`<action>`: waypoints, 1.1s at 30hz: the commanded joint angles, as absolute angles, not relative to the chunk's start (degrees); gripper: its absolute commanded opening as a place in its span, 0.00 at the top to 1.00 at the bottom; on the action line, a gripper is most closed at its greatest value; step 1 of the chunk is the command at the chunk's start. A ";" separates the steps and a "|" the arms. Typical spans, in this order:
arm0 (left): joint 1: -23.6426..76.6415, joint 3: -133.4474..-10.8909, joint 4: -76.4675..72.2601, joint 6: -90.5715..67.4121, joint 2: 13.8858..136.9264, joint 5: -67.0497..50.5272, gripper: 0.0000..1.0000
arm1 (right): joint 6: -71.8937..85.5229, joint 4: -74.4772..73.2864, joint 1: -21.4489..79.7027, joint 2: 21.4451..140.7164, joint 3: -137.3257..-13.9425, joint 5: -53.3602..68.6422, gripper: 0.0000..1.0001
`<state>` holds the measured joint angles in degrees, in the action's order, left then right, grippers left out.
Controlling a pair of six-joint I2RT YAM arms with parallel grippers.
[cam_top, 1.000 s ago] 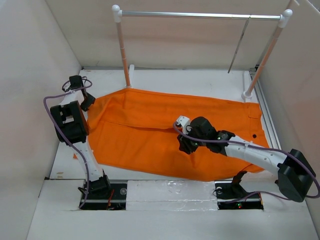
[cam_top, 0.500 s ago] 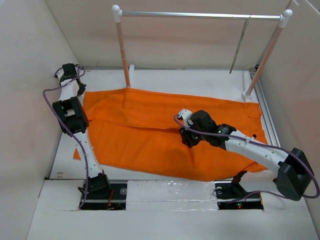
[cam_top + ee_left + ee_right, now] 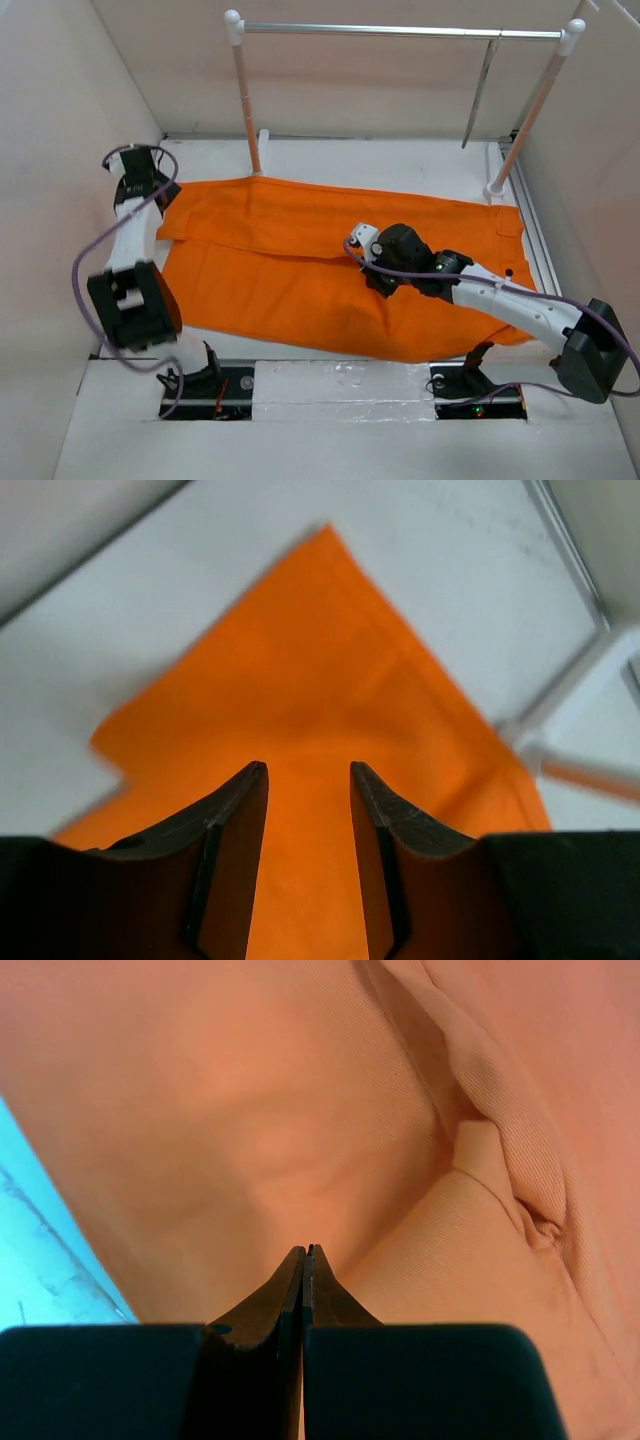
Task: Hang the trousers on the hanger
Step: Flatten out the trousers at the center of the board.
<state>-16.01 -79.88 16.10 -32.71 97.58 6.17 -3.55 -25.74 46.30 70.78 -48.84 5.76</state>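
The orange trousers point(image 3: 300, 270) lie spread flat across the white table, waistband at the right. The hanger point(image 3: 478, 90) hangs edge-on from the rail at the back right. My left gripper point(image 3: 148, 192) hovers over the trousers' far-left leg end; in the left wrist view it point(image 3: 308, 768) is open, with orange cloth point(image 3: 300, 680) below and nothing between the fingers. My right gripper point(image 3: 378, 283) hovers over the middle of the trousers. In the right wrist view it point(image 3: 307, 1250) is shut, tips above the creased cloth point(image 3: 300, 1110), with no fold seen between them.
A silver rail point(image 3: 400, 30) on two white-capped posts point(image 3: 247, 100) point(image 3: 525, 110) spans the back. Pale walls close in on the left, right and rear. A white post foot point(image 3: 590, 690) shows at the right in the left wrist view. Bare table point(image 3: 380, 160) runs behind the trousers.
The left arm swung its elbow toward the near edge, and its gripper rose above the trousers' left end, which shifted left. The right gripper stayed about in place over the cloth and shut.
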 commanded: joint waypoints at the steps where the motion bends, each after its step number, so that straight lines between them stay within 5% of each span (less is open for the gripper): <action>1: -17.13 -64.11 16.17 -35.15 82.21 8.26 0.66 | -6.50 -23.56 48.16 67.42 -49.49 7.99 1.00; 9: -31.10 -41.22 26.09 -36.45 61.63 6.92 0.57 | -8.35 -20.83 49.39 63.37 -43.60 13.88 0.95; 10: -31.11 -42.18 27.93 -37.43 61.44 8.34 0.50 | -8.61 -20.74 49.39 62.50 -43.25 14.50 0.93; 17: -43.15 -42.55 35.76 -40.60 67.40 -2.26 0.49 | -12.04 -22.76 49.39 59.68 -42.80 15.65 0.75; 33: -41.06 -39.38 36.03 -50.27 71.11 5.45 0.48 | -17.84 -23.91 37.10 62.49 -48.42 23.03 0.72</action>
<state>-42.52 -39.64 34.17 -48.01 72.38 3.33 -16.64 -25.41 37.98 61.95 -45.30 20.01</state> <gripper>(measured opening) 0.521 0.283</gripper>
